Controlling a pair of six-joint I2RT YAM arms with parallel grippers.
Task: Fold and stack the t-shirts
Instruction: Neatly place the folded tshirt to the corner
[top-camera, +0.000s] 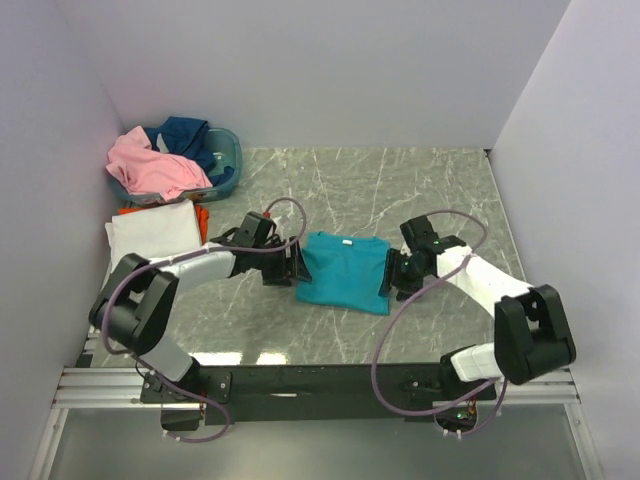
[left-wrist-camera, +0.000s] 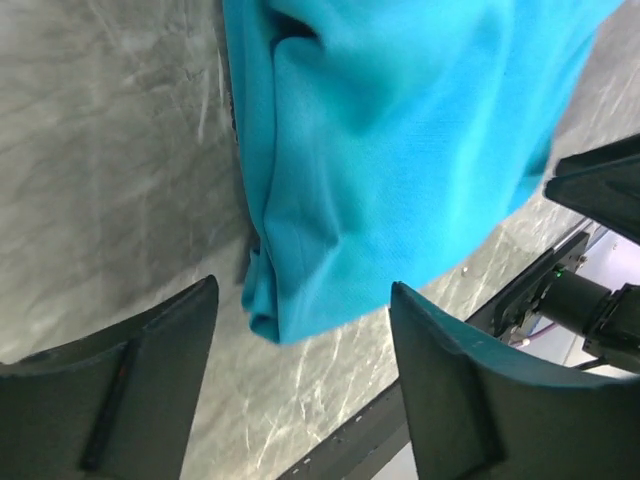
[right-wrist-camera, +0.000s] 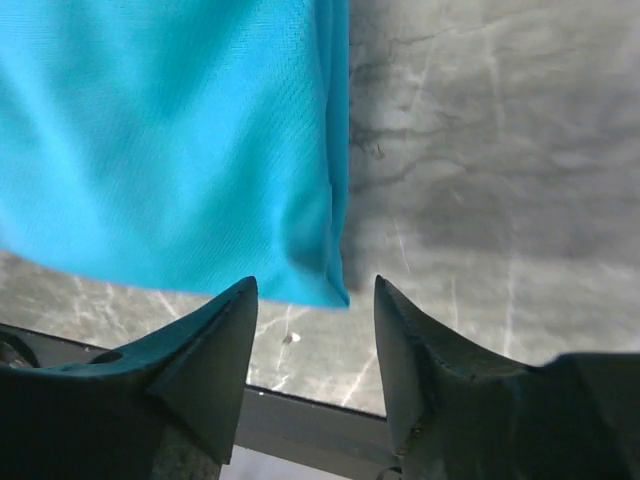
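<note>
Five t-shirts logged, left to right. Far left: the pink t-shirt (top-camera: 155, 168) and navy t-shirt (top-camera: 188, 130) are heaped in the basket (top-camera: 228, 165). Just nearer, the white t-shirt (top-camera: 150, 235) lies flat over the orange t-shirt (top-camera: 202, 215) (only edges show). We find the left pincer (left-wrist-camera: 303, 290) spread wide and empty at the left edge of the teal t-shirt (top-camera: 345, 272), which lies in the middle of the surface (top-camera: 430, 180). The right pincer (right-wrist-camera: 315, 283) is parted more narrowly, also empty, at the shirt's right corner.
</note>
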